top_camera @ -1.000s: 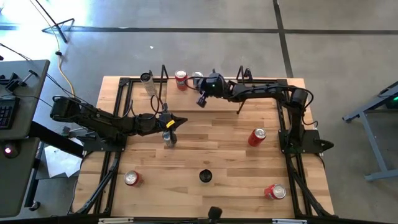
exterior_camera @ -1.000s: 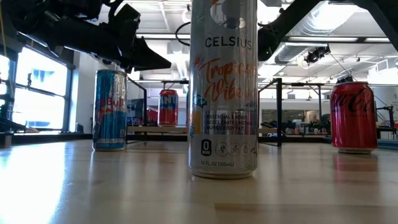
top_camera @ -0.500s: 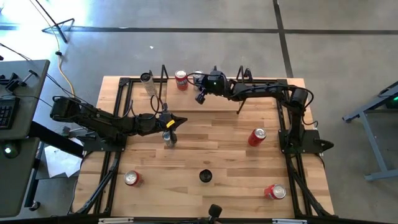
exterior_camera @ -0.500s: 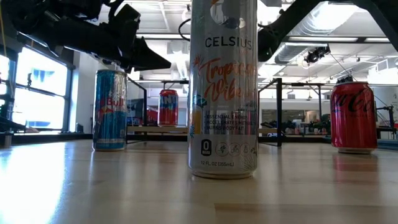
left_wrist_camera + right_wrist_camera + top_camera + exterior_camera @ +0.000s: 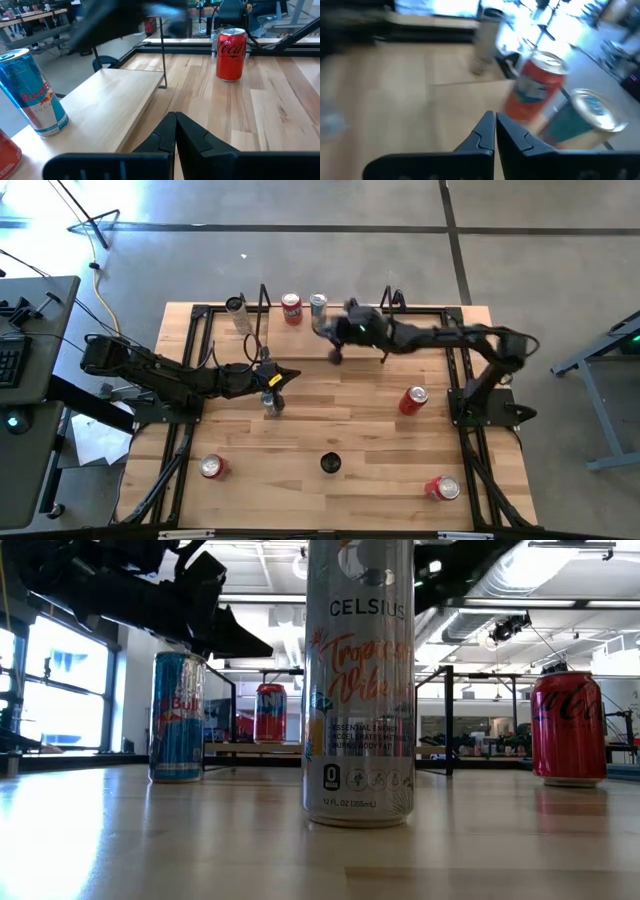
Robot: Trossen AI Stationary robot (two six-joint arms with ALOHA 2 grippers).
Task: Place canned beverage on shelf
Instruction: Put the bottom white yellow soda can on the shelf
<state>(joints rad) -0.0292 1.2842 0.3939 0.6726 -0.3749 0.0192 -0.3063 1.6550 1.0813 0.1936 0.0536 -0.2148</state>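
The right gripper (image 5: 335,356), clenched and empty, has pulled back from the shelf (image 5: 345,320), leaving a blue Red Bull can (image 5: 318,303) beside the red can (image 5: 291,304). The left gripper (image 5: 283,376), also clenched empty, waits mid-table; that placement looks done

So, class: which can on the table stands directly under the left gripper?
The blue Red Bull can beneath the left gripper; the others stand clear of it.

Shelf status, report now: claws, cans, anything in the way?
Both claws shut, empty: left claw mid-table, right claw just off the shelf. Two cans on shelf. Nothing blocking.
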